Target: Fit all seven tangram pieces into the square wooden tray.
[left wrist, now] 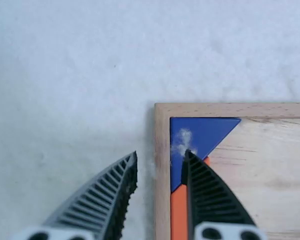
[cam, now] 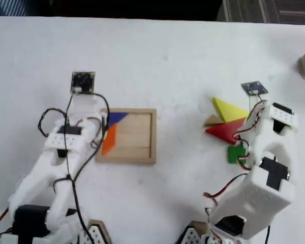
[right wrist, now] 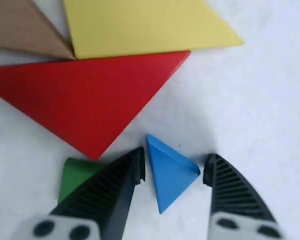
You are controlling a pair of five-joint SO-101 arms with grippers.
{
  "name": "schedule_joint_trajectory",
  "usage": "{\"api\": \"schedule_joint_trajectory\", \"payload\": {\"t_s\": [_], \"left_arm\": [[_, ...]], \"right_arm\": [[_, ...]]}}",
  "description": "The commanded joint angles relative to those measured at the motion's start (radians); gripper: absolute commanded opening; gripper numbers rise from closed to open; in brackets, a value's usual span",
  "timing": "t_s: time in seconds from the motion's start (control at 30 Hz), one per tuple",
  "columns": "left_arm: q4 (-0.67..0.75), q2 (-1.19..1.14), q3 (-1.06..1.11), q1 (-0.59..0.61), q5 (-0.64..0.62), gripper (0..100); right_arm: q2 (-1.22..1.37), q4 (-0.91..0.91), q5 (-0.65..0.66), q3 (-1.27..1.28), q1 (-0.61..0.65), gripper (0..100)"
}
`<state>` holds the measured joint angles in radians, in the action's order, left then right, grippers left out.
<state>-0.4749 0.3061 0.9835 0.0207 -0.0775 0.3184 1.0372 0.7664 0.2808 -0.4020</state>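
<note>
Right wrist view: blue triangle (right wrist: 169, 172) lies inside my open right gripper (right wrist: 175, 160)

My right gripper is open and holds nothing. The blue triangle lies flat on the table (right wrist: 260, 100), in the gap between the two fingers. One finger is just beside one corner and the other finger is just beside a second corner, so the edge joining them runs across the gap from finger to finger. The third corner points back toward my wrist. I judge that closing now would catch the piece by its corners and not by flat sides, so it may turn or slip. A small wrist rotation first seems safer.

The green piece (right wrist: 75, 172) is just beside one finger, partly hidden by it. The red triangle (right wrist: 85, 95) is near, in front of the fingers. The yellow triangle (right wrist: 140, 25) and the brown triangle (right wrist: 25, 27) lie against its far edge.

The tray (cam: 127, 160) is well apart from these pieces, on my left arm's side. My left gripper (left wrist: 160, 154) is also open and empty, and it stands across the tray rim. One finger is over the dark blue piece (left wrist: 200, 132) and the orange piece (left wrist: 178, 215) in the corner, and the other is outside, over the table.

Two pieces are in and five are out. My right arm is nearer to the blue triangle.
</note>
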Motion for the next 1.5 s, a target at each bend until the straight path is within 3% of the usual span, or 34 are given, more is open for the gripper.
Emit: {"api": "schedule_joint_trajectory", "payload": {"t_s": [0.0, 0.1, 0.3, 0.67, 0.87, 1.2, 1.37, 1.47], "left_arm": [[0.025, -0.001, -0.044, -0.005, 0.011, 16], [0.025, -0.001, -0.044, -0.005, 0.011, 16], [0.025, -0.001, -0.044, -0.005, 0.011, 16], [0.025, -0.001, -0.044, -0.005, 0.011, 16], [0.025, -0.001, -0.044, -0.005, 0.011, 16], [0.025, -0.001, -0.044, -0.005, 0.011, 16], [0.025, -0.001, -0.044, -0.005, 0.011, 16], [0.025, -0.001, -0.044, -0.005, 0.011, 16]], "right_arm": [[-0.019, 0.019, 0.046, -0.034, 0.013, 20.5], [0.038, 0.013, 0.049, -0.029, 0.019, 20.0], [0.154, -0.016, 0.049, -0.094, 0.025, 9.3], [0.177, 0.065, 0.044, -0.130, 0.022, 8.7], [0.019, 0.047, -0.204, -0.132, -0.053, 17.8], [-0.097, -0.039, -0.313, 0.043, -0.058, 15.6], [-0.147, 0.004, -0.319, 0.038, -0.059, 15.7], [-0.206, 0.021, -0.390, 0.043, -0.071, 15.8]]}}
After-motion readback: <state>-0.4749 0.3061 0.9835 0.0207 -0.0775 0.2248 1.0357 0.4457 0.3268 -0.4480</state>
